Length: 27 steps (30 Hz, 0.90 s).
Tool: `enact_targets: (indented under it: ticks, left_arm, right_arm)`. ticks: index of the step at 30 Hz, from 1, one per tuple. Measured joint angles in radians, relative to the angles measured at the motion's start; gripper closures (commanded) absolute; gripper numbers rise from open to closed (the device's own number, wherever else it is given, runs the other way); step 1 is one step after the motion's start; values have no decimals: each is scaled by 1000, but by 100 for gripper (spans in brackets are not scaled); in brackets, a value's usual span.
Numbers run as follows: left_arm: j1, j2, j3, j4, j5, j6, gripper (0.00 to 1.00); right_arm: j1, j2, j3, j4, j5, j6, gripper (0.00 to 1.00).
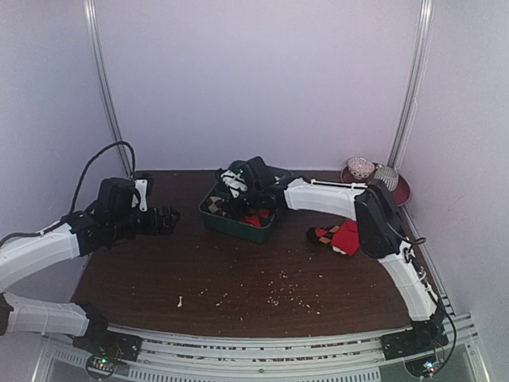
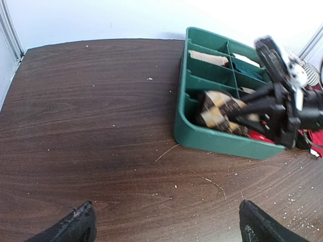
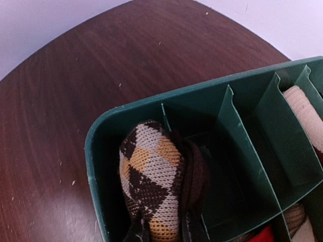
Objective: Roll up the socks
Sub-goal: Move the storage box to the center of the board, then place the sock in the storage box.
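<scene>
Argyle sock (image 3: 151, 186) | gripped, R pincer (image 2: 241, 115) | inside green tray (image 3: 96, 166) corner compt

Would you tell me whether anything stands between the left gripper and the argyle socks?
Only tabletop runs up to the green divided tray, whose near wall stands before the argyle socks; the right gripper is shut on them.

- Bends the left arm (image 1: 40, 253) out to the left, its forearm reaching in rightward, with the left gripper (image 1: 169, 219) level and spread wide.
- Bends the right arm (image 1: 380, 219) inward at the elbow, with the right gripper (image 2: 239, 114) pinched on the argyle socks (image 2: 217, 108).
</scene>
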State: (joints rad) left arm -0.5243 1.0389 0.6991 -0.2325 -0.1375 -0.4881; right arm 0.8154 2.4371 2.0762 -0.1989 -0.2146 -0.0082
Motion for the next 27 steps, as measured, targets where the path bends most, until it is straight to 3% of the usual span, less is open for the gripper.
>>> enact_targets:
  ticks: [3,7,15,27]
  left_arm:
    - [0,0,0,0,3,0,3]
    - [0,12,-1,0,3,1,3]
    - [0,50,-1,-2,-10,12,3]
    - [0,88,0,-6,-36,19,3]
  right_arm:
    - [16,-121,-188,37,-8,-37,100]
    - [27,-199,-314,80,-20,-97,100]
    - [31,-259,-422,179,-51,-206,100]
    - [27,-253,-417,239,-135,-238,100]
